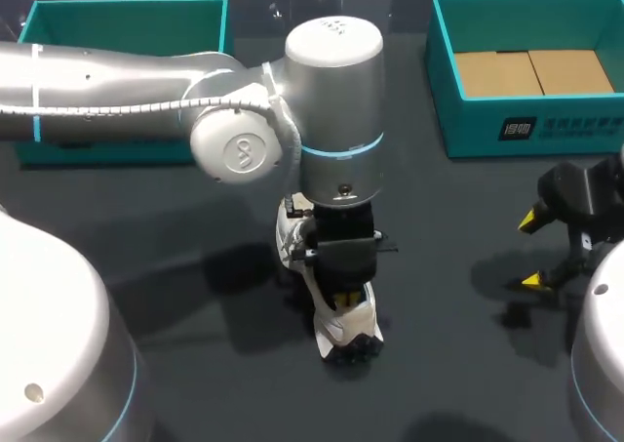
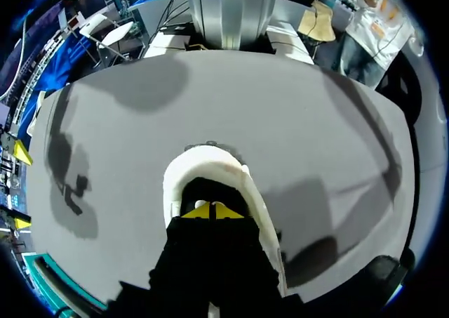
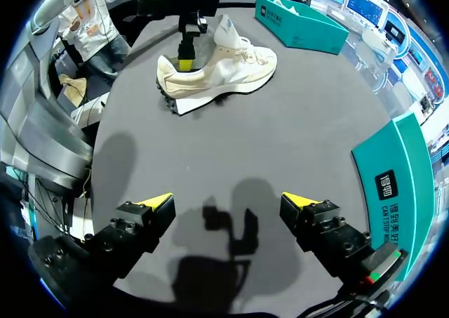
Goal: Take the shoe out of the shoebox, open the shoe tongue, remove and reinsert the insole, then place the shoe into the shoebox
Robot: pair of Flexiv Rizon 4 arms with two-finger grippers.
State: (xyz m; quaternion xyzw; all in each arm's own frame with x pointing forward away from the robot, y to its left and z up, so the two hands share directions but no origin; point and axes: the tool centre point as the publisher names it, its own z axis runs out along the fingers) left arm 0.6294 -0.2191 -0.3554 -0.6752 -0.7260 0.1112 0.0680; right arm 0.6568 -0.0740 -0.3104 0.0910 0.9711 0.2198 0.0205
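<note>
Evidently the insole step: the cream-white fabric running shoe (image 1: 343,325) stands on the dark table (image 1: 439,364), left gripper (image 2: 210,210) tips together inside its heel, right gripper (image 3: 226,200) spread wide; next needs a push further down into the shoe

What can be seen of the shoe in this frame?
The shoe is a cream-white sneaker with white laces and a dark lugged sole. It stands on the dark table, outside the left teal box and the right teal box, heel toward the robot. The left gripper has its yellow tips inside its opening near the heel; nothing else touches it.
</note>
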